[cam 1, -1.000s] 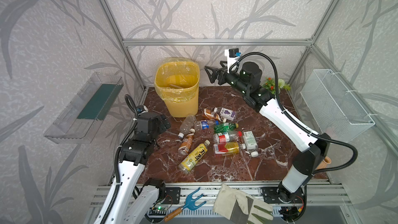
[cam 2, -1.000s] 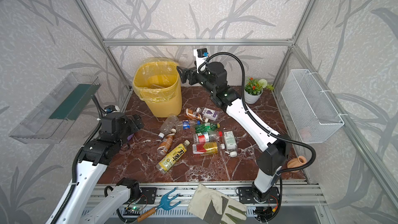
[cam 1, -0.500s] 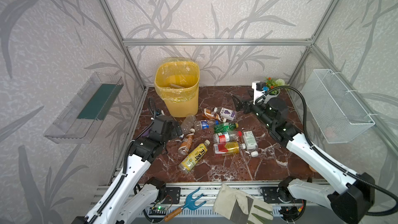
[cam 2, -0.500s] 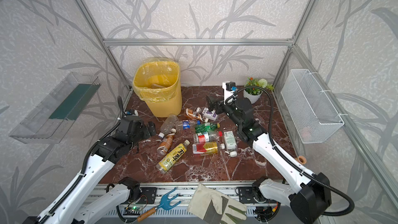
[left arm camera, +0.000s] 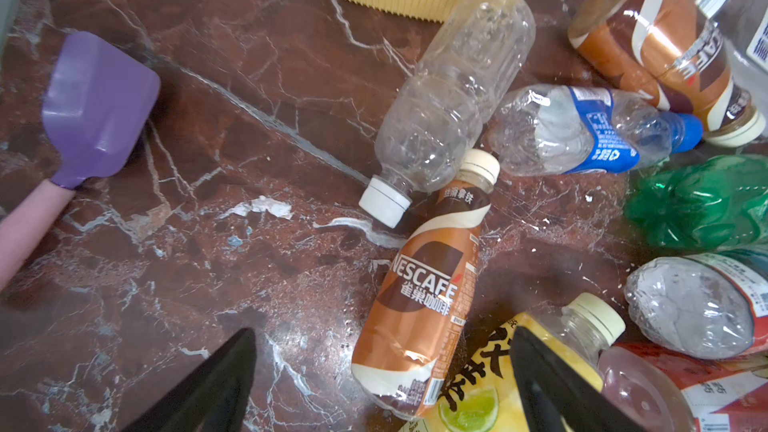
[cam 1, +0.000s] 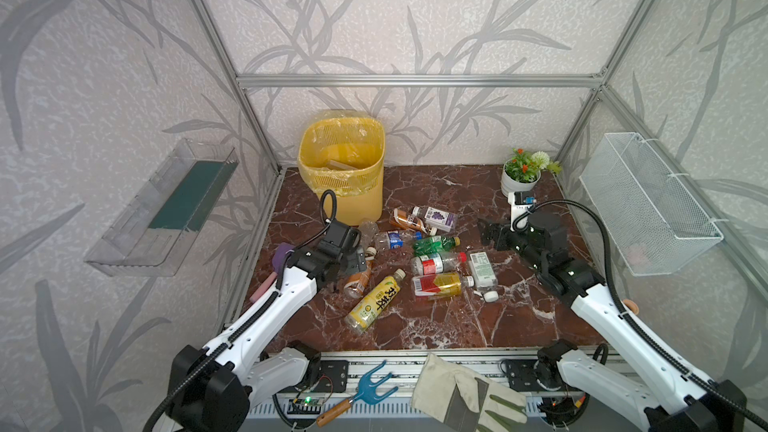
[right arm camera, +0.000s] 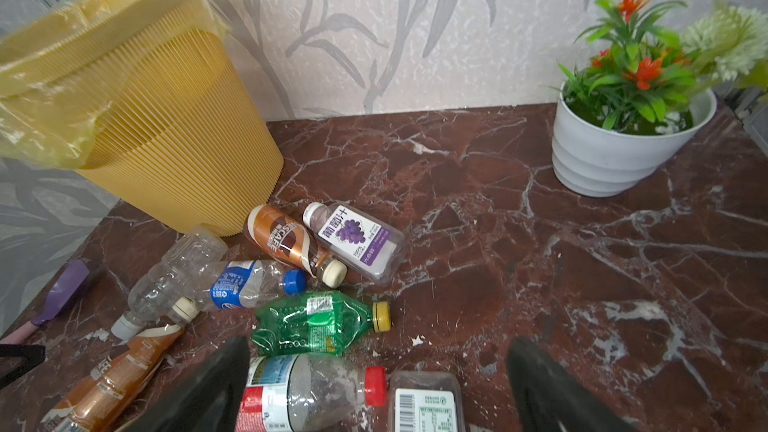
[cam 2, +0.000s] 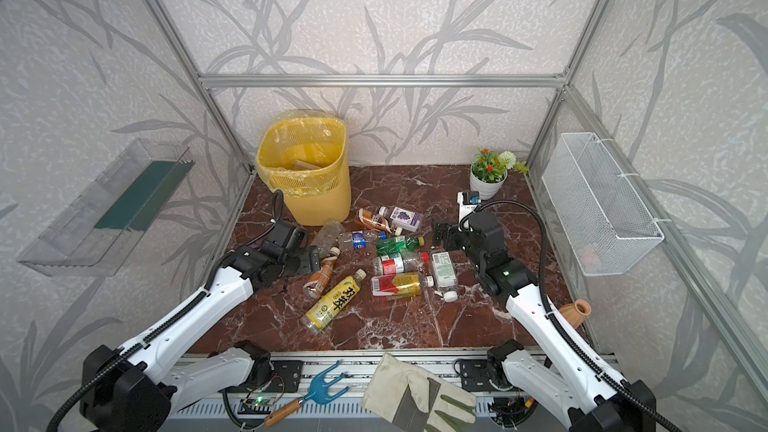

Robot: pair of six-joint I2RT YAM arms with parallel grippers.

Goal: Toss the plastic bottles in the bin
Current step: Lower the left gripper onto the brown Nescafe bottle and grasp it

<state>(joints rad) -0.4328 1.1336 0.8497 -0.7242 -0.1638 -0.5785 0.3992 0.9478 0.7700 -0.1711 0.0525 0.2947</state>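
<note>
Several plastic bottles lie in a heap on the red marble floor in front of the yellow bin (cam 1: 340,168) (cam 2: 303,172). My left gripper (cam 1: 353,261) (left arm camera: 382,384) hangs low at the heap's left edge. It is open, with the base of a brown Nescafe bottle (left arm camera: 424,305) between its fingers and a yellow-label bottle (cam 1: 376,299) under one finger. My right gripper (cam 1: 488,234) (right arm camera: 378,388) is open at the heap's right side. It sits over a red-capped clear bottle (right arm camera: 307,396) and a white-label bottle (right arm camera: 424,405). A crushed green bottle (right arm camera: 320,322) lies just beyond.
A purple spatula (cam 1: 282,255) lies left of my left arm. A potted plant (cam 1: 521,176) stands at the back right. A white wire basket (cam 1: 648,205) hangs on the right wall, a clear tray (cam 1: 166,209) on the left. A glove (cam 1: 465,396) and rake (cam 1: 365,388) lie at the front.
My right gripper swung away from beside the bin and came down to the right of the bottles. My left gripper moved right and down to the brown bottle, narrowing slightly.
</note>
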